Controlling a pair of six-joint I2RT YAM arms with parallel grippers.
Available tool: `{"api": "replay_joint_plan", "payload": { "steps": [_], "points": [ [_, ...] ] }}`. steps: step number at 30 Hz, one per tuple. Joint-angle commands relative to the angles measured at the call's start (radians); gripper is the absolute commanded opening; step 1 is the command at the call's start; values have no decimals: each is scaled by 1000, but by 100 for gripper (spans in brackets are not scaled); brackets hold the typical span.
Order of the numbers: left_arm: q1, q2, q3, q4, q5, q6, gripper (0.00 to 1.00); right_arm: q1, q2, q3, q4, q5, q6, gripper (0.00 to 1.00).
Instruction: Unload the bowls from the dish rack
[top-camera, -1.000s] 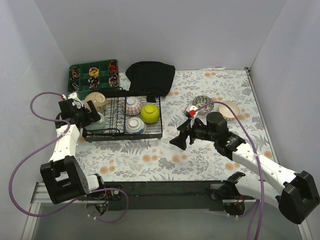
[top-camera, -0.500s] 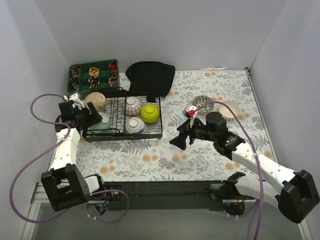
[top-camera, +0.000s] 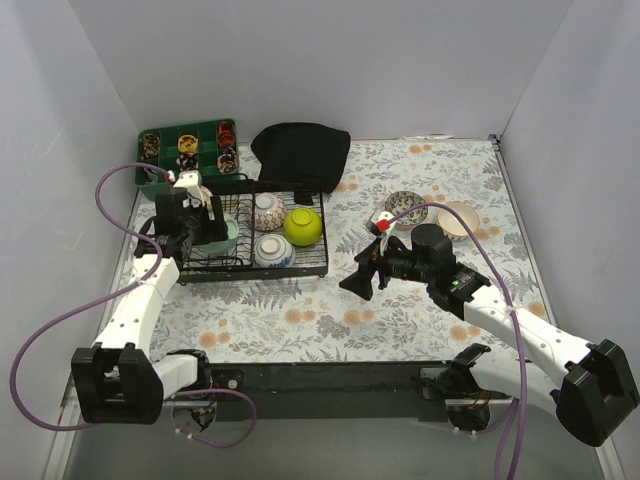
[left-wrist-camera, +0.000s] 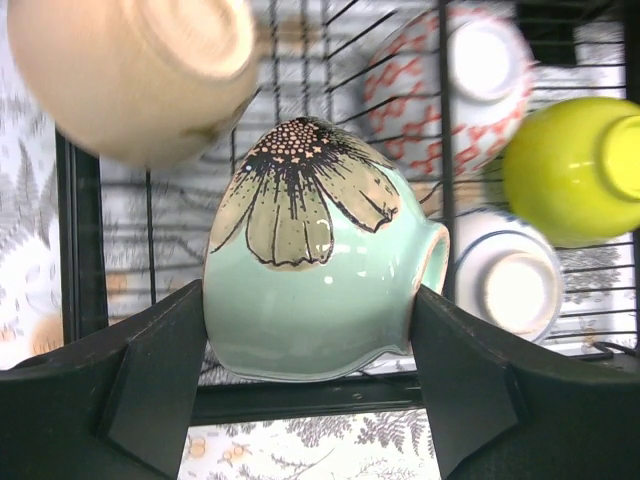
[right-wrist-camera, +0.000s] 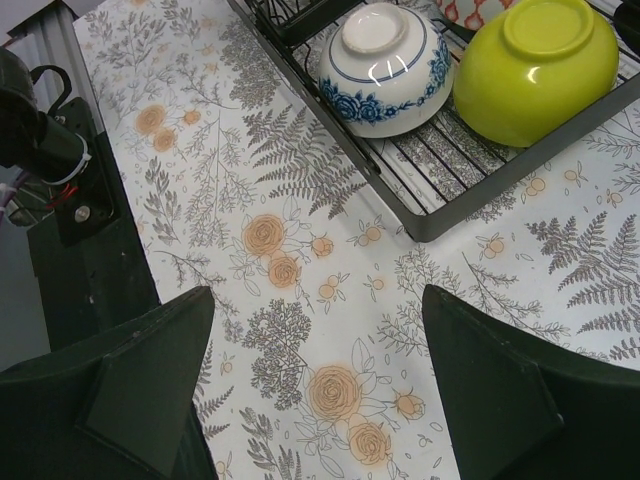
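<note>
My left gripper (top-camera: 205, 222) is over the left end of the black wire dish rack (top-camera: 300, 268). In the left wrist view it (left-wrist-camera: 312, 310) is shut on a pale mint bowl with a flower (left-wrist-camera: 310, 270), one finger on each side. The mint bowl (top-camera: 226, 236) is held up, tipped on its side. A beige bowl (left-wrist-camera: 130, 70) is just behind it. The rack also holds a red-patterned bowl (top-camera: 266, 211), a lime-green bowl (top-camera: 301, 227) and a blue-patterned white bowl (top-camera: 270, 250), all upside down. My right gripper (top-camera: 362, 280) is open and empty above the table, right of the rack (right-wrist-camera: 430, 215).
A dark-patterned bowl (top-camera: 405, 207) and a cream bowl (top-camera: 458, 218) sit on the floral table at the right. A green compartment tray (top-camera: 165, 160) and a black cloth (top-camera: 300, 150) lie behind the rack. White walls enclose three sides.
My left gripper has swung right, from beside the rack's left edge to over its left end, with the mint bowl moving right between its fingers. The right arm has not moved.
</note>
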Motion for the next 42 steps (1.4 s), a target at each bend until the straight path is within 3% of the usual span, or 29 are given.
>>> {"api": "replay_joint_plan", "payload": {
  "steps": [1,10,20,30,42],
  "points": [
    [-95,-84,83,78,23,59,46,6,-19,55,-14,16,1,93],
    [-251,-142,51,156,75,307,43,5,-30,89,-81,48,-7,93],
    [-518,-188,-49,322,107,570,42,-6,-6,200,-179,27,-117,95],
    [-693,-228,-135,412,123,720,42,-86,164,444,-307,-316,-310,96],
    [-844,-312,-252,489,104,751,42,-91,438,699,-531,-525,-457,96]
  ]
}}
